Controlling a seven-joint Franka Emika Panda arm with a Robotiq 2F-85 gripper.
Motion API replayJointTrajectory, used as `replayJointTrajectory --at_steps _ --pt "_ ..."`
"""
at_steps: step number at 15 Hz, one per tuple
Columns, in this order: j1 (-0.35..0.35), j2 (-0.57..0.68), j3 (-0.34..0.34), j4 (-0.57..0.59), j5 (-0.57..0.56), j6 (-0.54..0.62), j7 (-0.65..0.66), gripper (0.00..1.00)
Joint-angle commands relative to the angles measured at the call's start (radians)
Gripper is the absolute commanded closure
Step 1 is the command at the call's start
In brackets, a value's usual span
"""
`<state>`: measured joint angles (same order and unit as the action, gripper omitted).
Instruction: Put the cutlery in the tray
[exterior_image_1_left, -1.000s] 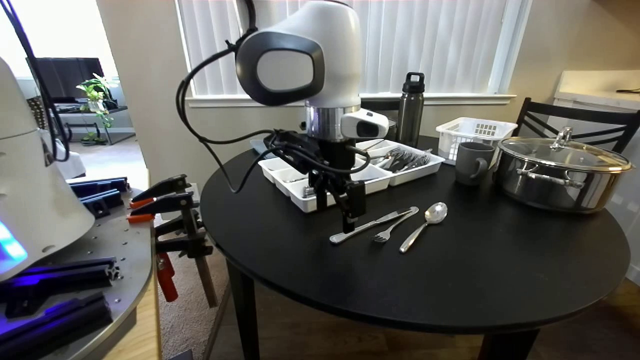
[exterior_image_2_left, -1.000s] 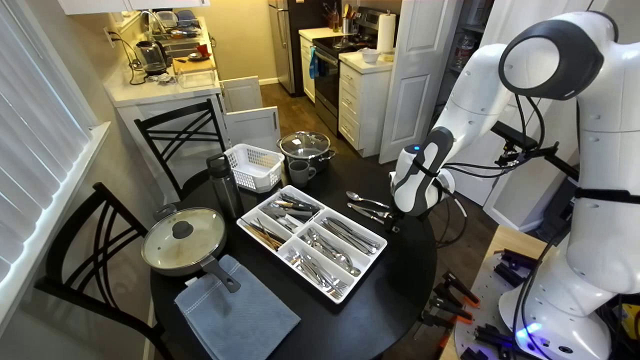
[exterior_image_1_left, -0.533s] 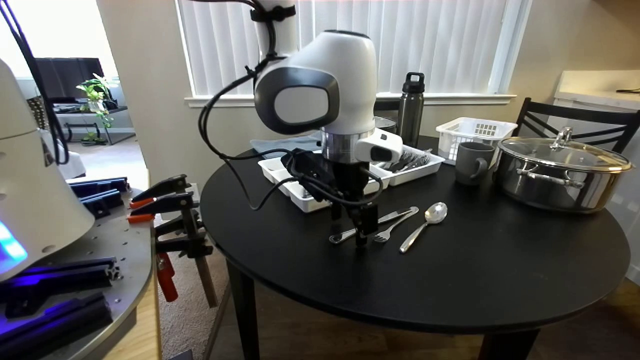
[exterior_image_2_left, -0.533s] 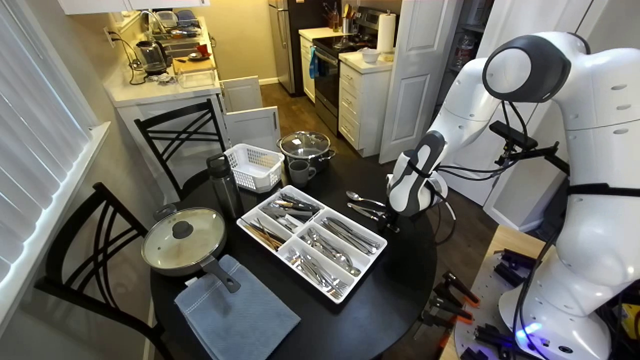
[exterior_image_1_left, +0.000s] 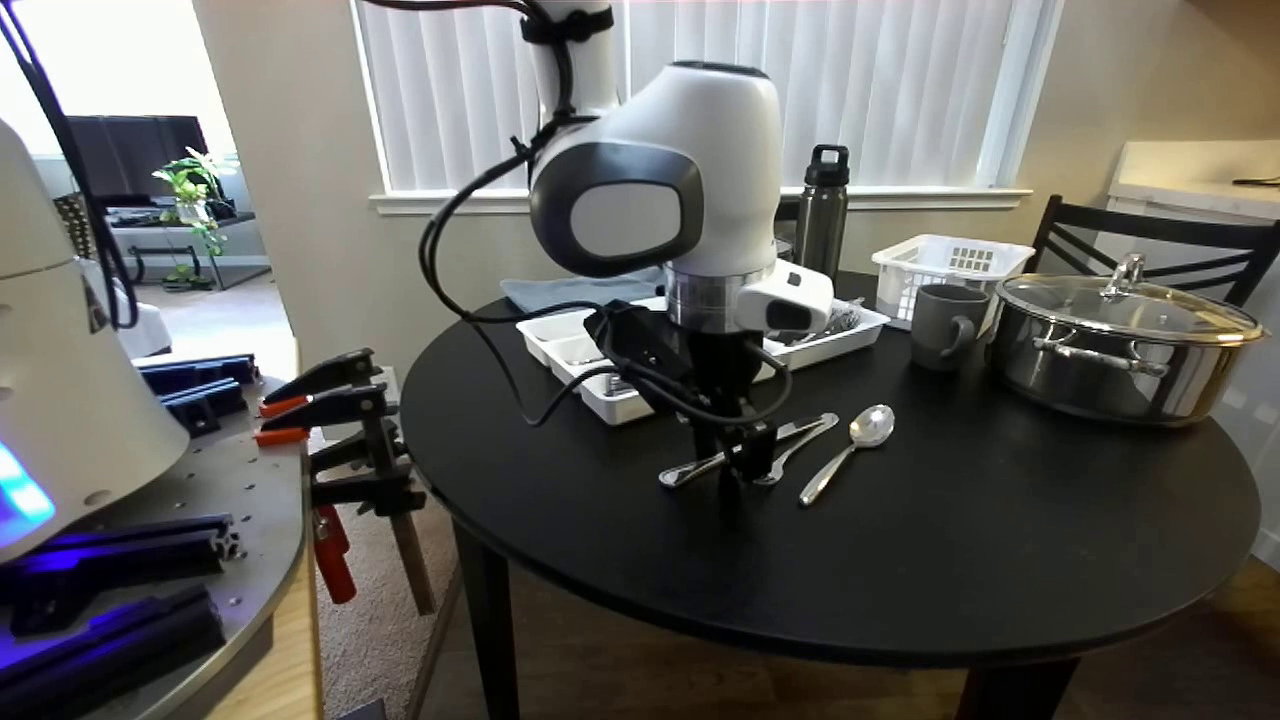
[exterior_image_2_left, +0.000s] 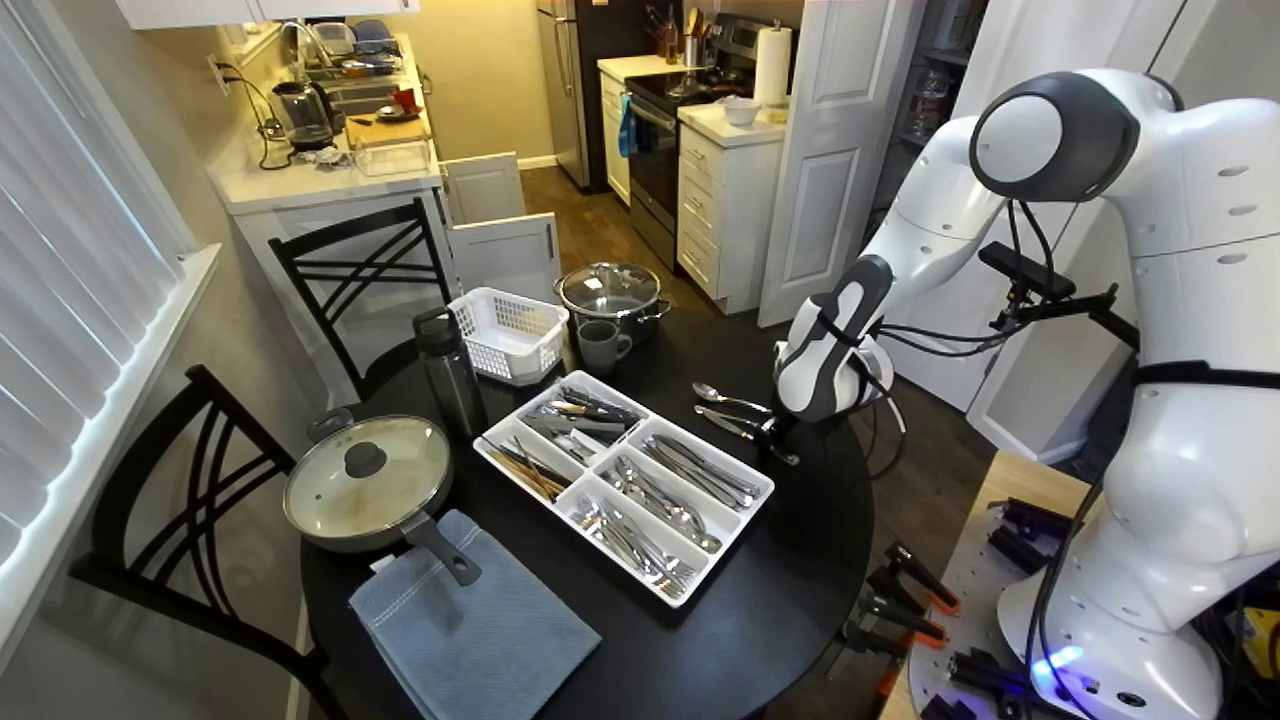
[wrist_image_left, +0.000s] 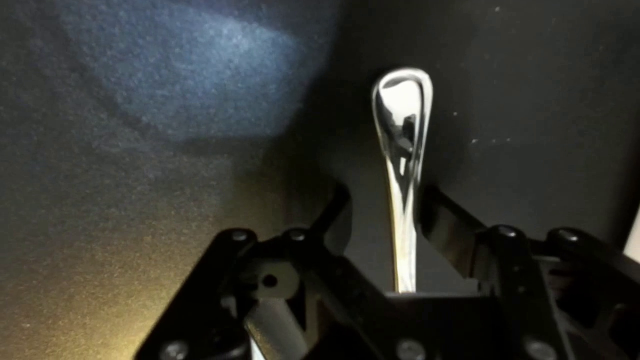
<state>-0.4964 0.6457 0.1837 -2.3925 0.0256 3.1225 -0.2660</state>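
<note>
- Your claw (wrist_image_left: 386, 200) has its jaws apart — handle of the knife (wrist_image_left: 403, 180) sits between them, visible gap on one side, just beside the jaw on the other.
- That knife lies on the black table (exterior_image_1_left: 950, 560), under the claw.
- Fork (exterior_image_1_left: 803, 443): just beside the claw, partly hidden in an exterior view.
- Spoon (exterior_image_1_left: 862, 436): beyond the fork from the claw.
- Tray (exterior_image_2_left: 722, 543): near the claw — more cutlery (exterior_image_2_left: 697, 468) in it.

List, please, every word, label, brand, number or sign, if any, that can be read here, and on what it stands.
No text can be read in any view.
Background bottle's reddish label: too small and blurred.
White tag at the edge of the folded blue cloth: too small to tell whether it bears print.
Knife handle, in the wrist view: no lettering visible.
</note>
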Motion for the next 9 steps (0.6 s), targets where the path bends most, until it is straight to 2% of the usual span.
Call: replayJointTrajectory --at_steps 1,3,6,9 --pt "-0.003 0.018 0.006 0.005 -0.028 0.001 0.004 0.86" --pt "0.008 0.014 0.005 0.001 -0.036 0.001 0.001 0.99" --pt "0.003 0.007 0.012 -0.005 -0.055 0.0 -0.005 0.95" --pt "-0.061 -0.032 0.079 -0.029 -0.063 -0.009 -0.024 0.95"
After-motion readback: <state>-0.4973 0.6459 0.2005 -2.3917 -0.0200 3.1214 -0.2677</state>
